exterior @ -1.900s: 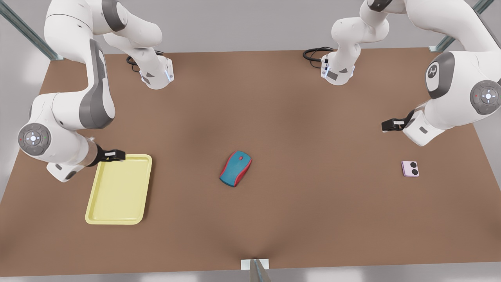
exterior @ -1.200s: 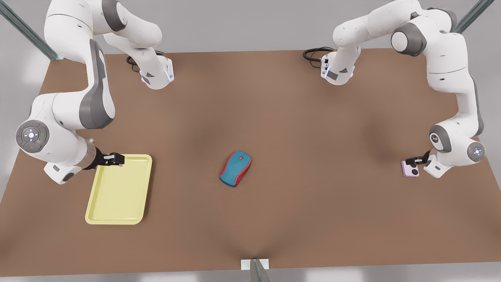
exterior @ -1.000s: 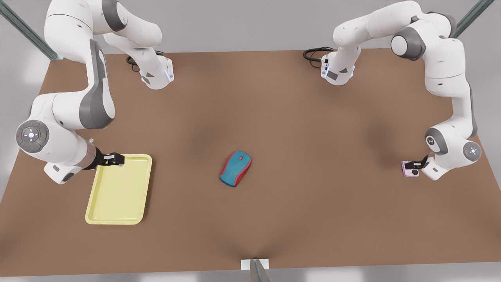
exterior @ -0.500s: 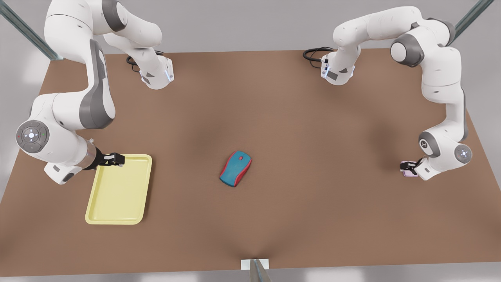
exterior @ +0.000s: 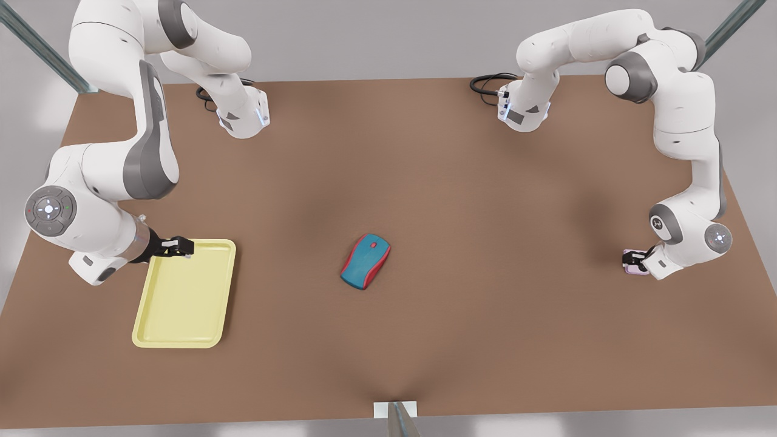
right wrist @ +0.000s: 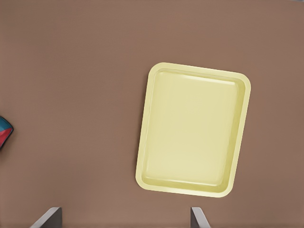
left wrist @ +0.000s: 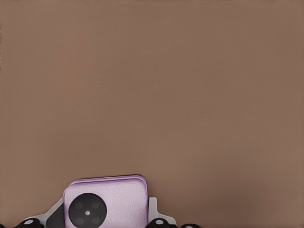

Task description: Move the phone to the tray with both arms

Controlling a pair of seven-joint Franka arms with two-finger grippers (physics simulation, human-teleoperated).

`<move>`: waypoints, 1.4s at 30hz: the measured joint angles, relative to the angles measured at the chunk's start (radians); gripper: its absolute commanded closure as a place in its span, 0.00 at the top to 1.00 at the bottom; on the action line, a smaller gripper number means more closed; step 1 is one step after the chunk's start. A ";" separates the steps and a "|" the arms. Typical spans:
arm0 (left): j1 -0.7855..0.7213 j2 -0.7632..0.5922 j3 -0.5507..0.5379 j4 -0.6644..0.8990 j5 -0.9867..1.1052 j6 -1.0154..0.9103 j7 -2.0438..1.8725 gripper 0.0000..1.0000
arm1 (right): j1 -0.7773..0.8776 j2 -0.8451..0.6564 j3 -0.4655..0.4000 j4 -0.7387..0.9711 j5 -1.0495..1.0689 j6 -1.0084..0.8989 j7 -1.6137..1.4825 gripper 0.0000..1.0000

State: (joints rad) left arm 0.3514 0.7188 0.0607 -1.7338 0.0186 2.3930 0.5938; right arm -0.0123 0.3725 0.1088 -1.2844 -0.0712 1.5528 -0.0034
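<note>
The pale pink phone [exterior: 635, 271] lies on the brown table at the front view's right, mostly covered by my left gripper [exterior: 631, 263]. In the left wrist view the phone [left wrist: 114, 199] sits between the grey fingers [left wrist: 153, 209], which press against both of its sides. One black camera circle shows. The pale yellow tray [exterior: 182, 297] lies flat at the front view's left. My right gripper [exterior: 178, 246] hovers over the tray's far corner, open, its fingertips [right wrist: 47, 217] spread wide with nothing between them. The whole tray [right wrist: 192, 128] lies below it.
A teal-and-red mouse [exterior: 365, 261] rests mid-table between tray and phone, and its edge [right wrist: 4, 133] shows in the right wrist view. Both arm bases and black cables [exterior: 485, 82] stand along the far edge. The table's right edge runs close to the phone.
The left arm swung down from above the table onto the phone and its fingers came in around it. The right arm has stayed over the tray's corner.
</note>
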 measured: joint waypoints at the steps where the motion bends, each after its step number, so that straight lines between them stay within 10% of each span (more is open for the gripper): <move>1: 0.000 0.002 0.000 0.000 0.000 0.000 -0.002 0.83 | 0.000 0.000 0.000 0.000 0.000 0.000 0.000 1.00; 32: -0.005 -0.013 -0.001 -0.001 0.006 -0.005 -0.049 0.80 | -0.002 0.000 0.000 0.000 0.000 0.000 -0.001 1.00; 42: -0.719 -0.147 -0.003 0.035 0.005 -0.230 -0.380 0.81 | -0.002 0.000 0.000 -0.001 0.001 0.000 -0.001 1.00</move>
State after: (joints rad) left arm -0.3671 0.5719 0.0582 -1.6990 0.0231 2.1625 0.2139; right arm -0.0138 0.3727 0.1086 -1.2855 -0.0705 1.5528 -0.0041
